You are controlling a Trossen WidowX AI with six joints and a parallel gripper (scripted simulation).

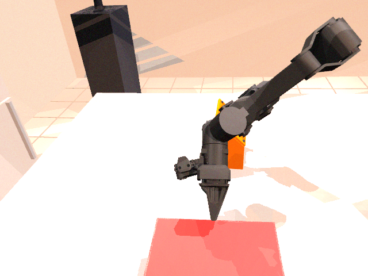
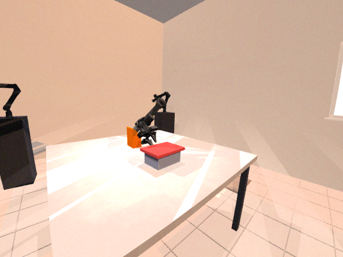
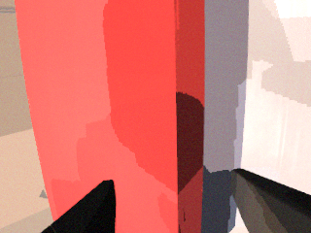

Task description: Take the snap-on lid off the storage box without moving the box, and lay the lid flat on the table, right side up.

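The red lid (image 1: 237, 249) (image 2: 163, 150) (image 3: 68, 73) sits flat on the grey-blue storage box (image 2: 169, 161) (image 3: 224, 73), overhanging its walls. The box stands on the table (image 1: 103, 166) (image 2: 96, 193) and is hidden under the lid in the top view. My gripper (image 1: 213, 219) (image 2: 153, 143) (image 3: 174, 184) is open, about halfway, and holds nothing. Its tips are at the lid's edge facing the arm base. In the wrist view one finger shows over the lid's top face and the other beside the box wall, with the lid's rim between them. Whether a finger touches is not clear.
An orange block-like piece (image 1: 236, 156) (image 2: 133, 139) with a slanted top stands on the table behind the gripper, beside the arm. Dark pedestals (image 1: 102, 53) (image 2: 164, 121) carrying my arm and another arm stand beyond the table edge.
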